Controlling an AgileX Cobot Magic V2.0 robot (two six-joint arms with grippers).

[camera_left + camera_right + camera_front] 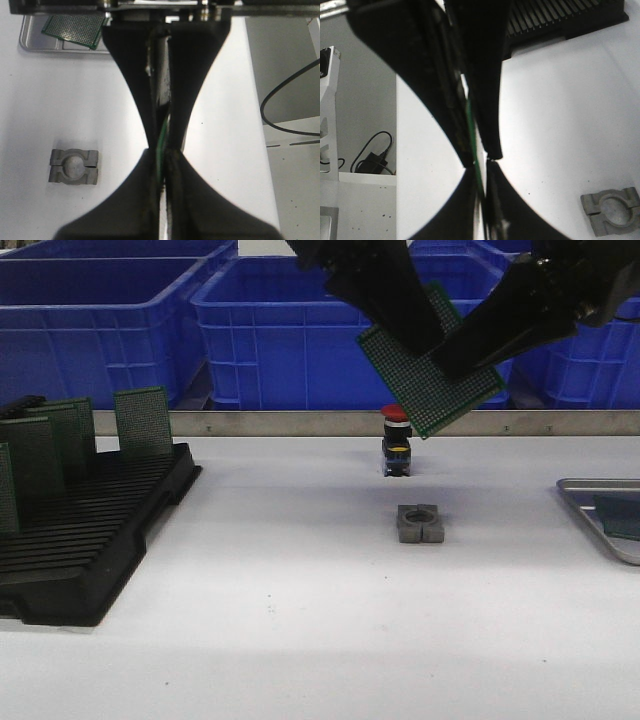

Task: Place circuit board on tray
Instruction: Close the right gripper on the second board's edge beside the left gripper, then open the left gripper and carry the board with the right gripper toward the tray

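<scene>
So both arms are up in the air over the middle of the counter [300, 640], and they've both got the same circuit board [432, 365] between them: the left end effector [425, 335] is pinched on it from the upper left, the right end effector [455, 365] is pinched on it from the right, and the board hangs tilted, well above the surface. In both wrist views you just see the green edge of the board squeezed between the black fingers [150, 175], so each one is clamped tight on it. The tray [585, 502] sits at the right edge of the counter, only partly in frame, and there's already one green perfboard [72, 29] lying flat in it; the left wrist view shows that best. Over on the left is the black slotted rack [90, 550] with several green boards [143, 420] standing upright in its slots. Mid-counter, a small grey clamp block [420, 523] with a round hole sits on its own, and a bit farther back is a red-capped push button [396, 445] standing upright. Behind the counter's far edge there's a row of big blue bins [270, 330]; I can't see what's inside them from here.
</scene>
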